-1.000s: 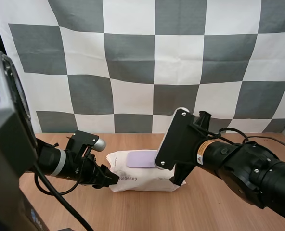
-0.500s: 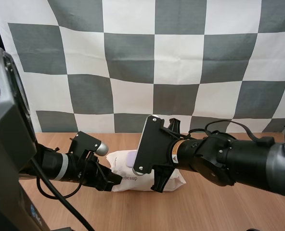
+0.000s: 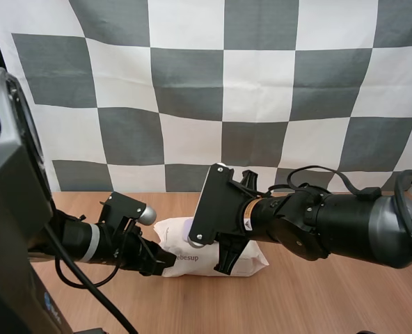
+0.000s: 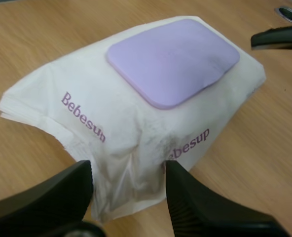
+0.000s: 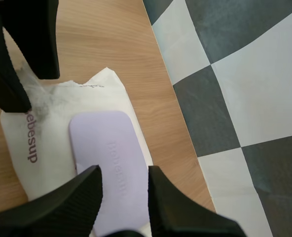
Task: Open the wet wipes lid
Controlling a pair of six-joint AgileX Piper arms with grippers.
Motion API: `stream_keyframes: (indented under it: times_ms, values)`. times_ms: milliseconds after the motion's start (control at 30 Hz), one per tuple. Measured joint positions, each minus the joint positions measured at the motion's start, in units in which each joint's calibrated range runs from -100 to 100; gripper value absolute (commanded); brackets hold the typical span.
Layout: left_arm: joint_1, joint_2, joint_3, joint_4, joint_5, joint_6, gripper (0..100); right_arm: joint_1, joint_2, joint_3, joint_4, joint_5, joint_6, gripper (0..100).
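White plastic, the pack of wet wipes (image 3: 181, 245) lies flat on the wooden table (image 3: 296, 299) between the two arms. Its lilac lid (image 4: 173, 61) faces up and is closed, and the pack's long axis runs left to right across the high view, with the lid's long side following it. The left gripper (image 4: 128, 173) is clamped on the pack's crimped left end, the wrapper creased between its two fingers, while the right gripper (image 5: 124, 180) hangs over the lid with fingers apart, one end of the lid showing between them; whether they touch it I cannot tell.
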Motion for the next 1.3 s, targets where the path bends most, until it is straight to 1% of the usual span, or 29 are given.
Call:
stream_keyframes:
  times_ms: [133,200,233,267,333,367,433,500,667,800,900,1100,1300]
  values:
    - [-2.34,4.66,0.00,-0.02,-3.58,0.09,75,0.00,0.00,-0.11,0.00,1.15,0.00,54]
    - [-2.86,6.24,-0.12,-0.17,-5.90,0.09,75,0.00,0.00,-0.11,0.00,1.69,0.00,54]
    - [-2.86,6.59,-0.57,-0.45,-6.20,0.09,74,0.00,0.00,-0.11,0.00,1.93,0.00,54]
    - [-2.86,6.56,-0.93,-0.86,-6.20,0.09,71,0.00,0.00,-0.11,0.00,2.14,0.00,54]
    - [-2.86,6.20,-1.27,-1.14,-5.70,0.09,59,0.00,0.00,-0.11,0.00,2.14,0.00,54]
    - [-2.86,6.20,-1.27,-1.27,-5.25,0.09,48,0.00,0.00,-0.11,0.00,2.14,0.00,54]
    - [-2.86,6.20,-1.27,-1.28,-5.09,0.09,22,0.00,0.00,-0.11,0.00,2.14,0.00,54]
    - [-2.86,6.20,-1.27,-1.28,-5.09,0.09,0,0.00,0.00,-0.11,0.00,2.52,-0.23,54]
    - [-2.86,6.20,-1.27,-0.75,-4.54,0.09,0,0.00,0.00,-0.11,0.00,6.26,-2.84,54]
    - [-2.86,6.20,-1.27,-0.13,-4.20,0.09,0,0.00,0.00,-0.11,0.00,7.01,-5.07,54]
    - [-2.86,6.20,-1.27,-0.05,-4.20,0.09,0,1.00,0.00,-0.11,0.54,7.81,-5.07,54]
    - [-2.86,6.20,-1.27,-0.05,-3.56,0.09,0,4.20,0.00,-0.11,0.69,9.71,-5.07,54]
    - [-2.86,6.20,-1.27,0.42,-3.56,0.09,0,4.27,3.54,-0.11,-0.52,8.36,-5.07,54]
